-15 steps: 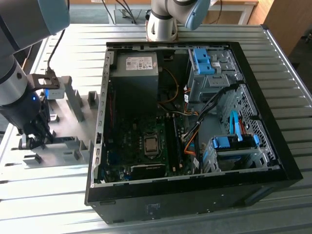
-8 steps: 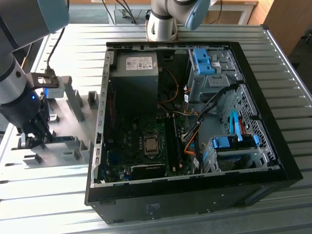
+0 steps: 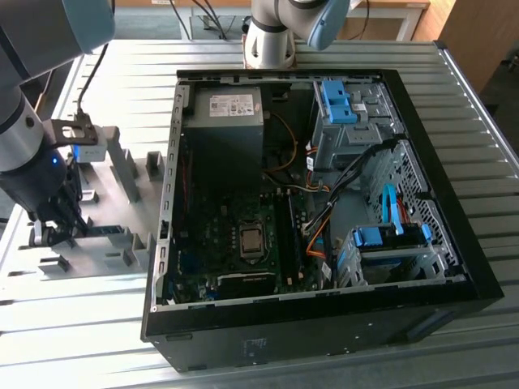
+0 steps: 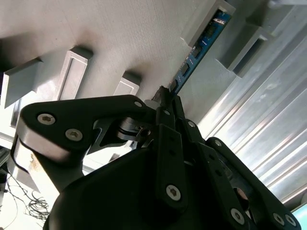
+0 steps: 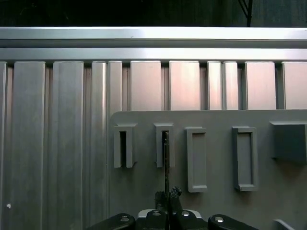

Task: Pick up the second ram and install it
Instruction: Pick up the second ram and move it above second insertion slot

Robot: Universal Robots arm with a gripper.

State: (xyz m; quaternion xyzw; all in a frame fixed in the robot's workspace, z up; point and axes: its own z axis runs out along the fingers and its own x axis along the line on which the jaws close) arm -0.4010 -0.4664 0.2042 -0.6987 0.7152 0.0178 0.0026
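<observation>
The second ram (image 4: 199,48) is a thin blue board with dark chips. It stands on edge in the slotted holders of a grey fixture plate (image 3: 122,194) at the exterior view's left. In the first wrist view the ram (image 5: 165,158) shows edge-on, with its far end in a holder slot. My gripper (image 4: 166,98) is shut on the ram's near end, fingertips pinching both faces. In the exterior view the gripper (image 3: 55,233) hangs low over the plate, and the ram (image 3: 107,230) runs from it toward the case.
An open black computer case (image 3: 454,267) lies on the ribbed metal table (image 3: 81,324), with the motherboard (image 3: 235,235) and dark memory slots (image 3: 285,235) inside. Light-blue drive-bay clips (image 3: 340,101) sit at its far side. Raised grey holders (image 5: 243,158) stand on the plate.
</observation>
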